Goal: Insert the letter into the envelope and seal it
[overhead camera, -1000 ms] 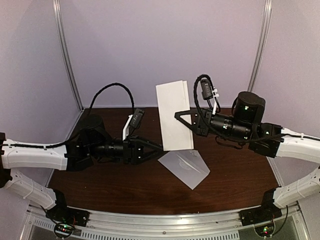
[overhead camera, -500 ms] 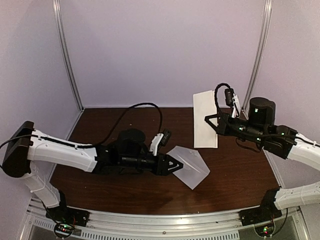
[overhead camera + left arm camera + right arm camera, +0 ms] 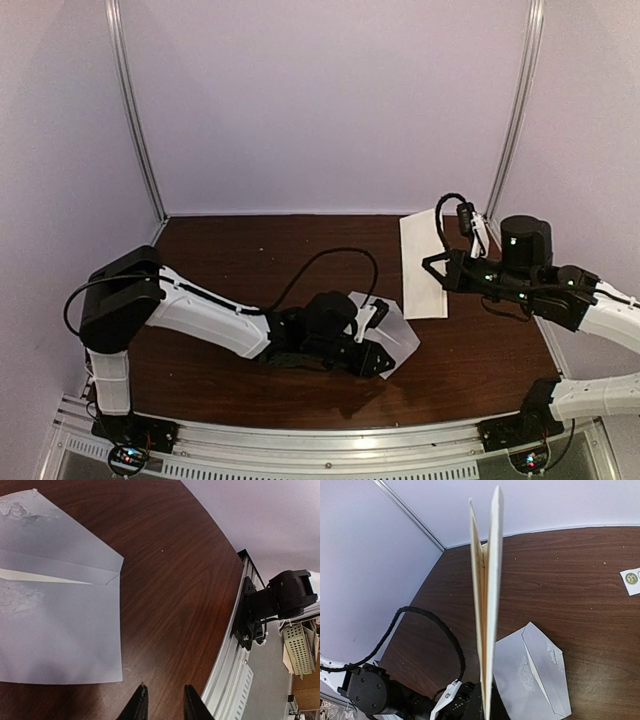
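No readable text anywhere. Only candidate: a round gold sticker on a white card at the right edge of the surface, right wrist view; its dark marks are too small to make out.

The far-left corner and far middle of the surface are bare wood, open from above. The left arm stretches low along the near edge and its cable loops over the middle, blocking a sweep there. Its fingers sit just off the flat envelope. Over the far-right part the upright letter and the right arm wall off that side.
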